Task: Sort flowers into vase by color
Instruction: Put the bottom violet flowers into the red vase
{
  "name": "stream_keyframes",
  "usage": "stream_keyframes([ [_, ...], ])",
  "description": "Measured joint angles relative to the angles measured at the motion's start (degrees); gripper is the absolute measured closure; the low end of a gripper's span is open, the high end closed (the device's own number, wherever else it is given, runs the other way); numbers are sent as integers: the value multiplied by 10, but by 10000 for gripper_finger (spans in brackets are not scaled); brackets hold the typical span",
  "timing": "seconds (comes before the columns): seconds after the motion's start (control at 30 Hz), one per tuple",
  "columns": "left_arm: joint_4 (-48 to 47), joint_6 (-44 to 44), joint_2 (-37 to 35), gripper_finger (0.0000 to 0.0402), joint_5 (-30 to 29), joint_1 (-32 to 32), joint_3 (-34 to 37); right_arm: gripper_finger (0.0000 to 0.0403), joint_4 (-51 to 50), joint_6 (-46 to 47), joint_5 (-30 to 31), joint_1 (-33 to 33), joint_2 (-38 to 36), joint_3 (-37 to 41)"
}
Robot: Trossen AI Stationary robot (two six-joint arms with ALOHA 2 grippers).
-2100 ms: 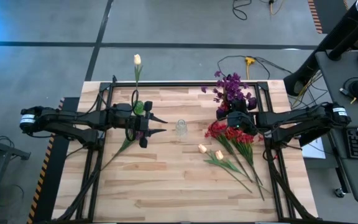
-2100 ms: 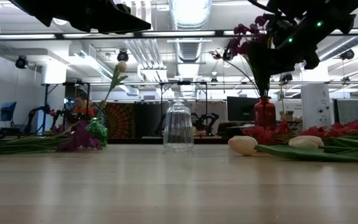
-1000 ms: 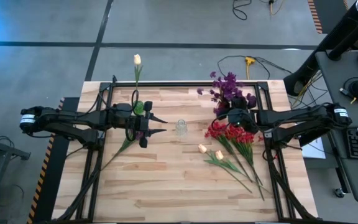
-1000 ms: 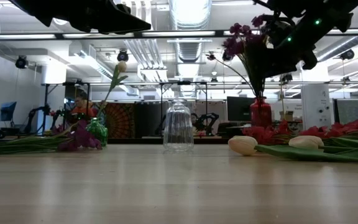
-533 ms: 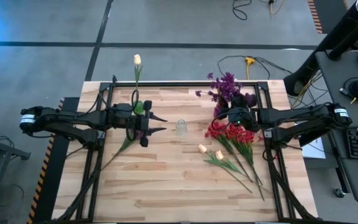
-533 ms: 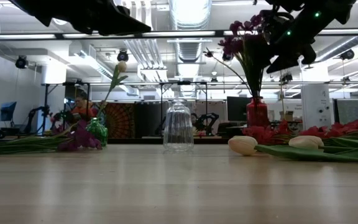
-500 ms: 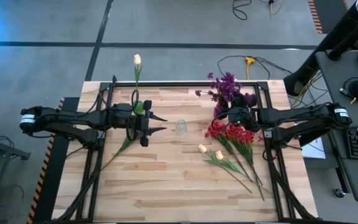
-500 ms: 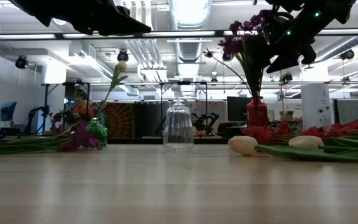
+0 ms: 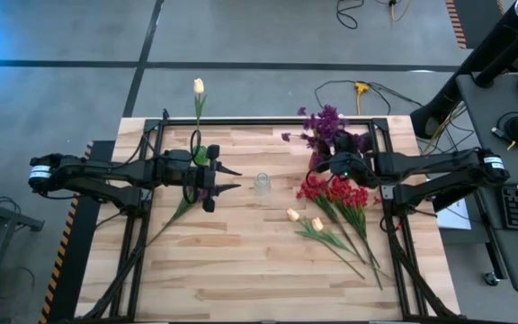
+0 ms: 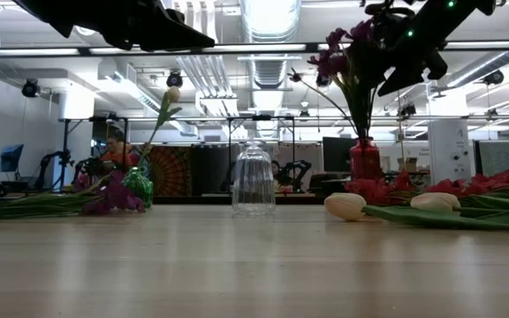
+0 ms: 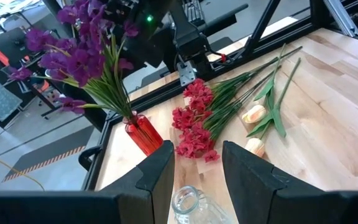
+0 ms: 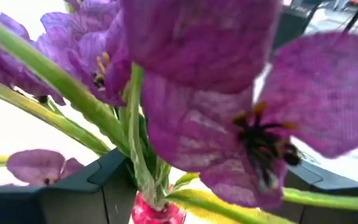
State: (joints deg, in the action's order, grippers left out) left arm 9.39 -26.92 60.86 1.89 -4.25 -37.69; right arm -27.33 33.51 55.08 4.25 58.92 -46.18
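Note:
A red vase (image 11: 143, 134) holding purple flowers (image 9: 324, 124) stands at the table's far right. My right gripper (image 9: 334, 165) hovers over it, open, with the green stems between its fingers. Red flowers (image 9: 335, 193) and cream tulips (image 9: 304, 219) lie flat on the table near it. A clear glass vase (image 9: 262, 184) stands at the middle. A green vase (image 9: 201, 155) holds one cream tulip (image 9: 199, 86). My left gripper (image 9: 237, 179) waits open just left of the clear vase, with nothing between its fingers. My right gripper stands open around the purple flowers' stems (image 12: 135, 168), just above the red vase's mouth (image 12: 157, 211), coming slanting down from the table's right. Whether a finger touches the stems, I cannot tell.
A purple flower (image 10: 117, 196) lies on the table beside the green vase, its stem (image 9: 165, 225) running toward the near left under my left arm. The middle of the near half of the table (image 9: 241, 279) is bare wood. A black frame rail (image 9: 268, 121) runs along the far edge.
My right gripper has gone up, away from the red vase. The purple bunch has leaned a little toward the table's left, and the red vase has shifted slightly the same way while staying upright on the table.

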Motion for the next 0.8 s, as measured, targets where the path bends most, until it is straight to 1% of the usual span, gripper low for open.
stream_keyframes([
  [0.1, 0, 0, 0, 283, 0, 0, 0, 142, -23, 5, -19, 0, 0, -15],
  [0.27, 0, 0, 0, 283, 0, 0, 0, 138, -58, 7, -31, 0, 0, -39],
  [0.53, -1, 0, 0, 283, 0, 0, 0, 140, -189, 63, -46, -2, 0, -97],
  [0.8, -1, 0, 0, 283, 0, 0, 0, 141, -231, 65, -76, -4, 0, -139],
])
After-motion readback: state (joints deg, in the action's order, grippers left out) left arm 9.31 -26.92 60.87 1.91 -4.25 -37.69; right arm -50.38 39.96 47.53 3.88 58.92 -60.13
